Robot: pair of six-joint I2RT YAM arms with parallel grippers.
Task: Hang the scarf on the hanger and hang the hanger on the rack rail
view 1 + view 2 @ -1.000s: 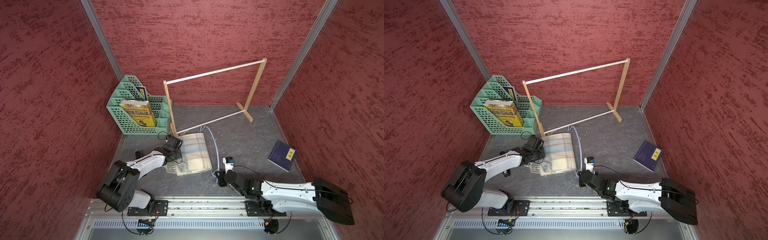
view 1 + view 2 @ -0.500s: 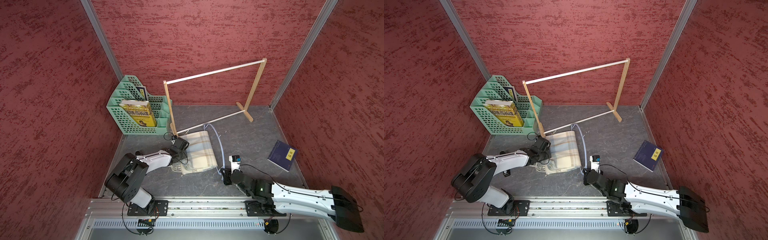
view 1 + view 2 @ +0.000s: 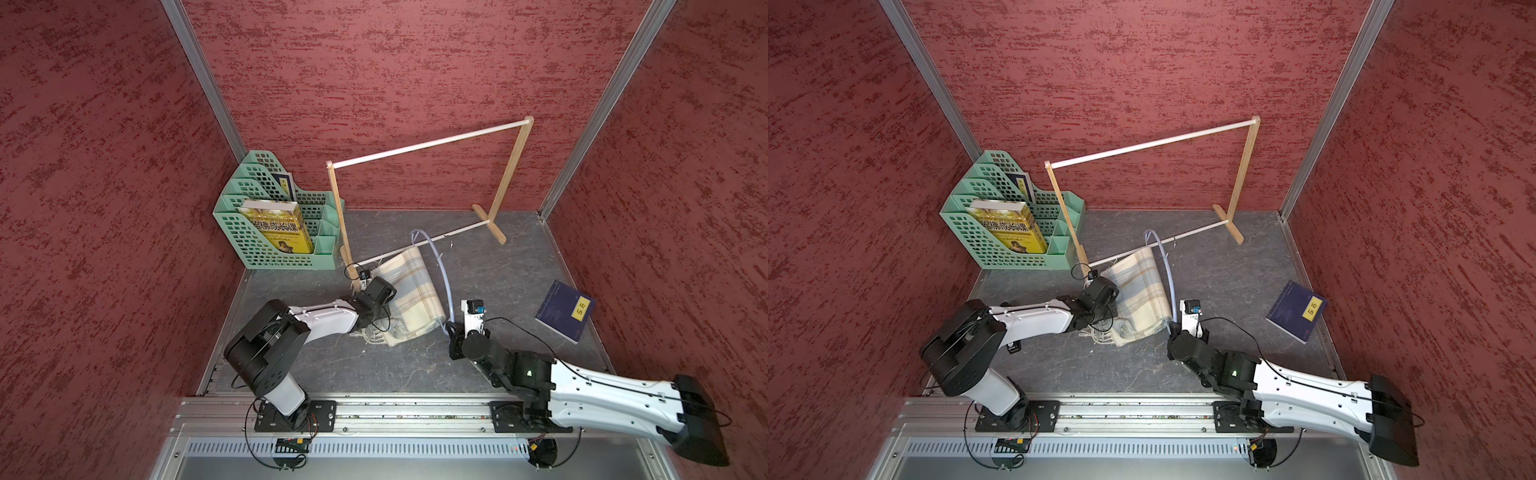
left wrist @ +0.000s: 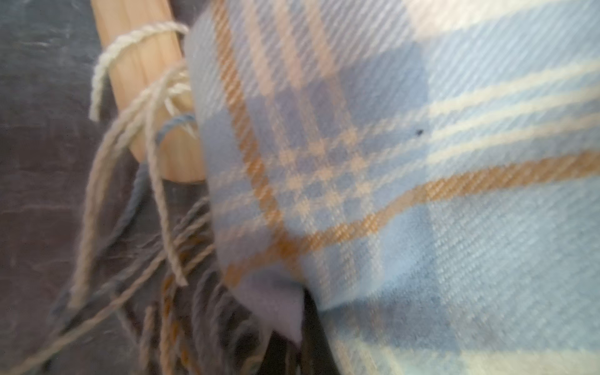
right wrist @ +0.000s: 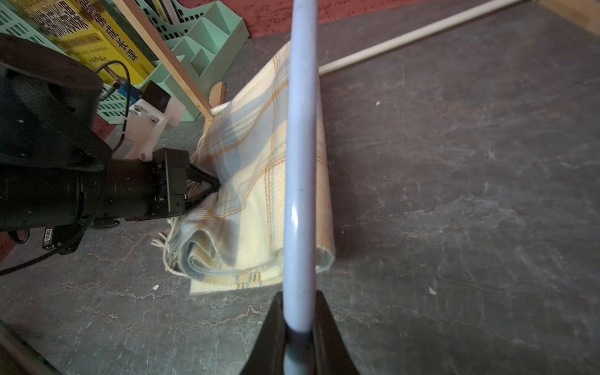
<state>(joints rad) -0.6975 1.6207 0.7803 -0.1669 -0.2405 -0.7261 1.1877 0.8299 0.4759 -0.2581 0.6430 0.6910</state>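
Observation:
The plaid scarf lies folded on the grey floor, its far end against the rack's lower rod. My left gripper is shut on the scarf's left edge; in the left wrist view the cloth fills most of the frame above the dark fingers. The pale-blue hanger arcs along the scarf's right side, just above it. My right gripper is shut on the hanger's near end.
The wooden rack stands at the back, and its foot is close to the scarf's fringe. A green file organizer with books sits at the back left. A dark blue book lies on the right. Red walls enclose the floor.
Both arms have moved to the right, taking the scarf and the hanger with them. The right arm is stretched out further. Neither grip has changed.

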